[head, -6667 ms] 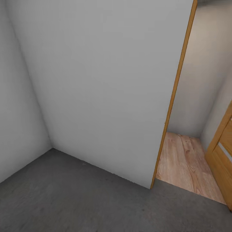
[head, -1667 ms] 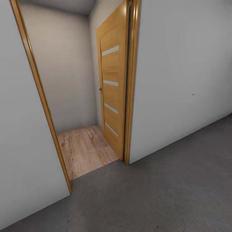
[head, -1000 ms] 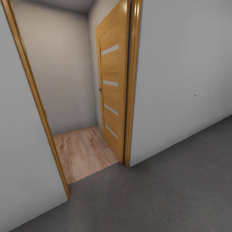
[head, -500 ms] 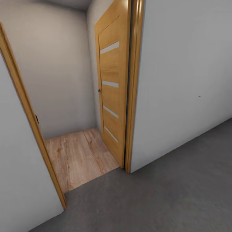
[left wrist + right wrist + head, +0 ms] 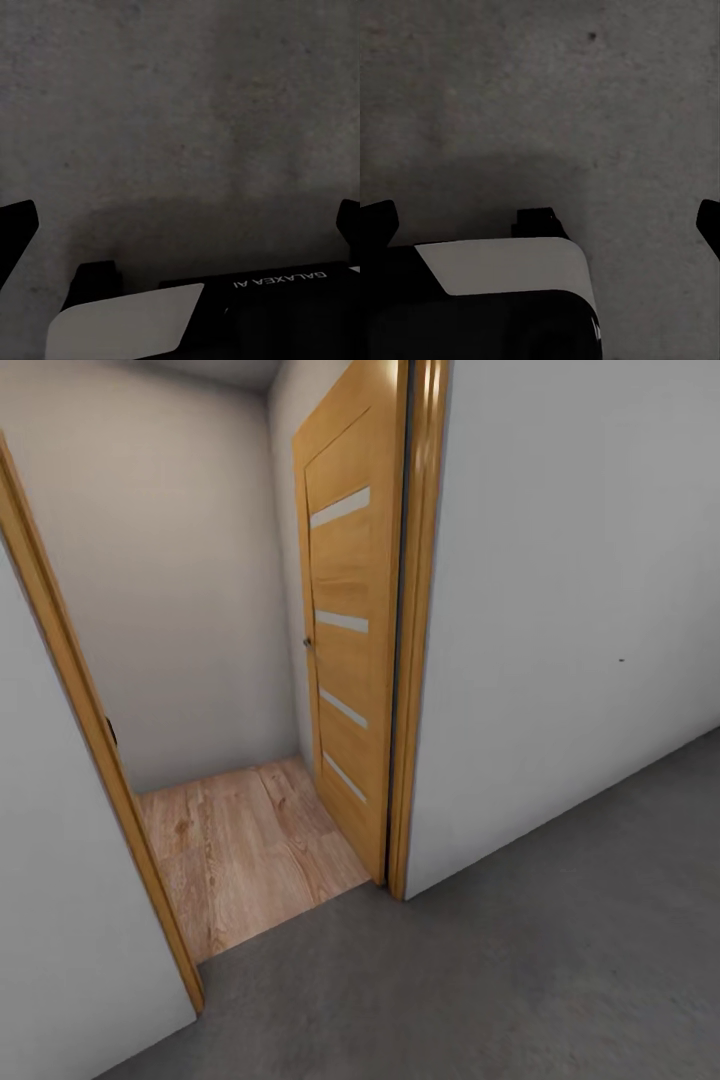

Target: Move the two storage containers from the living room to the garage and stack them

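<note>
An open doorway [image 5: 230,760] stands ahead, framed by the left jamb [image 5: 95,760] and the orange-wood door [image 5: 345,630] swung inward. Light plank flooring [image 5: 240,850] lies beyond; grey concrete floor [image 5: 500,960] of the garage is wide open here. Left hand [image 5: 180,225] and right hand [image 5: 540,221] hang spread, released, above concrete.

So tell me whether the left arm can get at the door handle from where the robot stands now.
Probably not. The left gripper hangs open over the concrete floor, pointing down, while the small handle sits on the open door past the doorway, well ahead. The robot would likely need to drive closer.
</note>
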Robot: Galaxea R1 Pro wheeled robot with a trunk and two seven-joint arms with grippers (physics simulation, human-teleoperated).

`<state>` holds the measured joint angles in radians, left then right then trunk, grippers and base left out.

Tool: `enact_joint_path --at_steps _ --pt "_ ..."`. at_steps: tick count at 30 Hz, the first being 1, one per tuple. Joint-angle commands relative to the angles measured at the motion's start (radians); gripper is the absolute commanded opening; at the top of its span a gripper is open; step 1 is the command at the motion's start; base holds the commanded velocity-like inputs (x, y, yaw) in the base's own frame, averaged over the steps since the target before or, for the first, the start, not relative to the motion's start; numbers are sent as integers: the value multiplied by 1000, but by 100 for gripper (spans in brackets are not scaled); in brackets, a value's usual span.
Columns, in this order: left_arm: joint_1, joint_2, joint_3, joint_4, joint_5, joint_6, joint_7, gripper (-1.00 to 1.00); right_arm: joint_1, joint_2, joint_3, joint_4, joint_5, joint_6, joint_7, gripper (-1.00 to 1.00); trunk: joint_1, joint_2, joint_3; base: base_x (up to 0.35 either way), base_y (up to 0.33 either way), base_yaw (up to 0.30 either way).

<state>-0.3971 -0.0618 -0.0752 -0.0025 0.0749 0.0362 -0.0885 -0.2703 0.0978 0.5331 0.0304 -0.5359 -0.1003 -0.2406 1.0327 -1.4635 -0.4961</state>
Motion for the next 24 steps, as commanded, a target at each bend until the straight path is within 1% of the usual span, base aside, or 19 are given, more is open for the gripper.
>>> enact_joint_path --at_steps 1,3,6,19,24 --pt "0 0 -8 0 8 4 -3 100 -1 1 8 3 -10 -6 0 100 0 -1 -1 0 0 0" --pt "-1 0 -8 0 8 4 -3 100 -1 0 8 3 -10 -7 0 100 0 -1 -1 30 0 0" --pt "-1 0 -8 1 8 5 -3 100 -1 -1 8 2 -10 -7 0 100 0 -1 -1 200 0 0" --pt "-1 0 -8 1 8 4 -4 100 -1 -1 8 3 -10 -6 0 100 0 -1 -1 320 0 0" --pt "-1 0 -8 1 8 5 -4 100 -1 -1 7 3 -10 -7 0 100 0 -1 -1 323 0 114"
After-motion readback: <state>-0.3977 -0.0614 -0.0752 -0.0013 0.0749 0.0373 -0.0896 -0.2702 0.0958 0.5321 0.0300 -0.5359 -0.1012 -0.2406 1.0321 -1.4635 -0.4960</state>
